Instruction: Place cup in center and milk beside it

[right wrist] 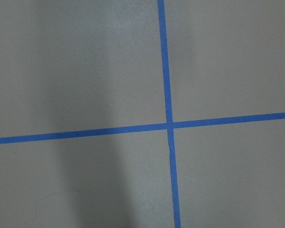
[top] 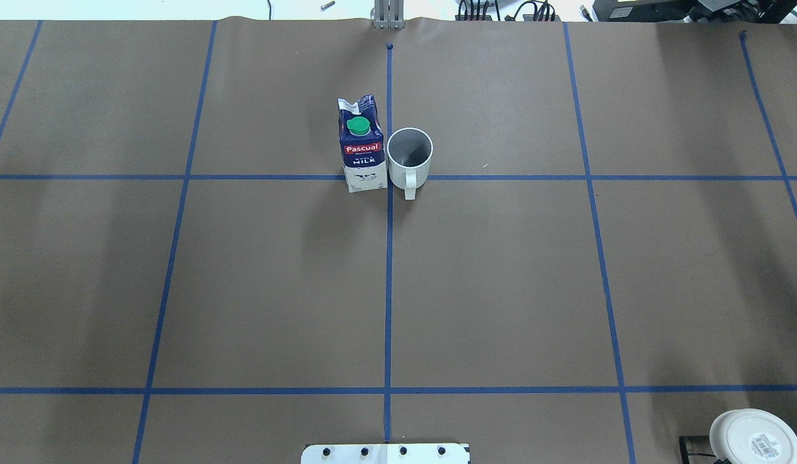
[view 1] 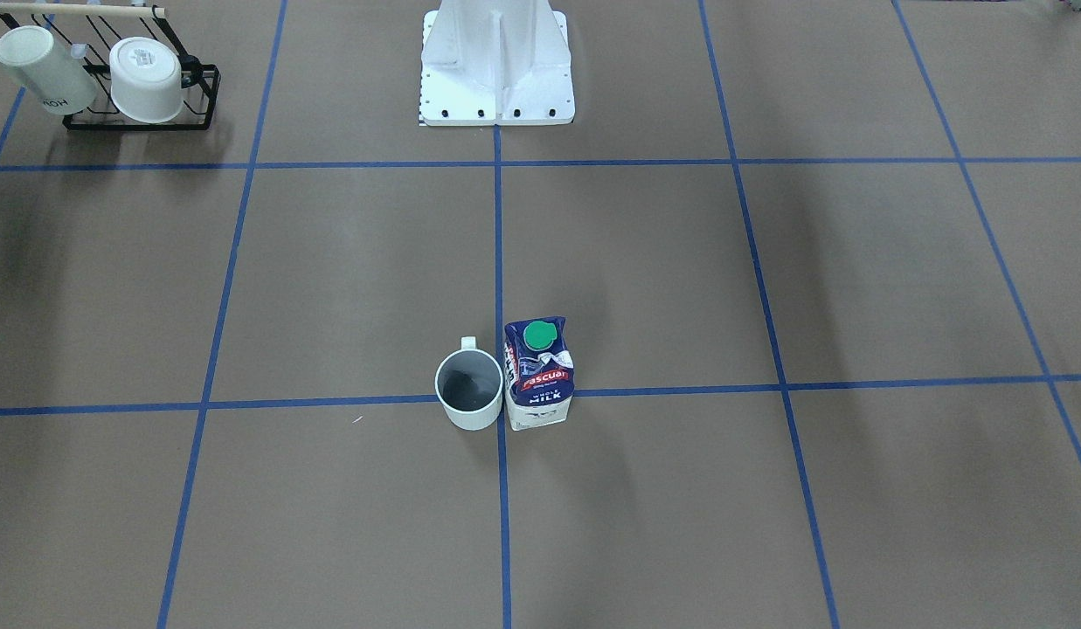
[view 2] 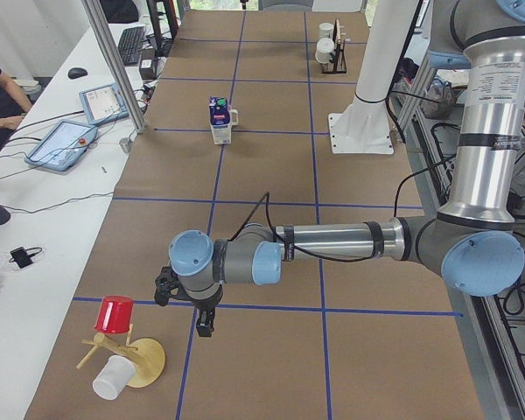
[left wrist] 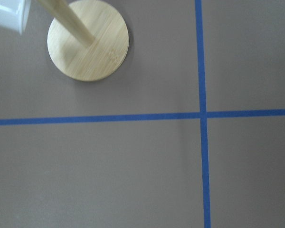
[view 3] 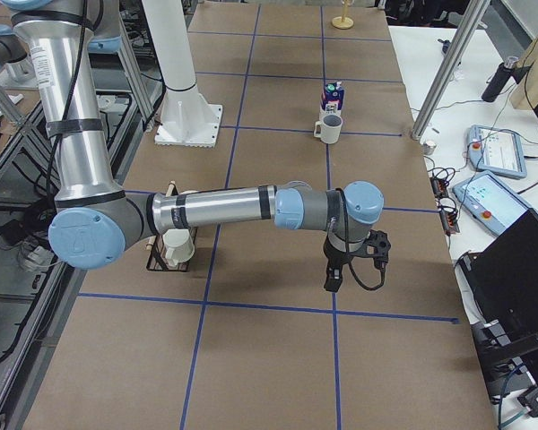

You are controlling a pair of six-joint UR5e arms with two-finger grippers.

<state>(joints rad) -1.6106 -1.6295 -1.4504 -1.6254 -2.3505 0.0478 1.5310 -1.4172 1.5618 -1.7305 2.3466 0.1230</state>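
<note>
At table centre, cup (view 1: 468,391) upright by blue tape crossing, handle toward robot; milk (view 1: 538,376) upright just beside it, as task wants. Left gripper (view 2: 190,302) and right gripper (view 3: 354,255) well apart from both, likely parked clear; whether fingers are spread or clenched, cannot tell.

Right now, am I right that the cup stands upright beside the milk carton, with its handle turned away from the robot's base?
Not quite: the cup stands upright beside the milk carton, but its handle is turned toward the robot's base, as the overhead exterior view shows.
</note>
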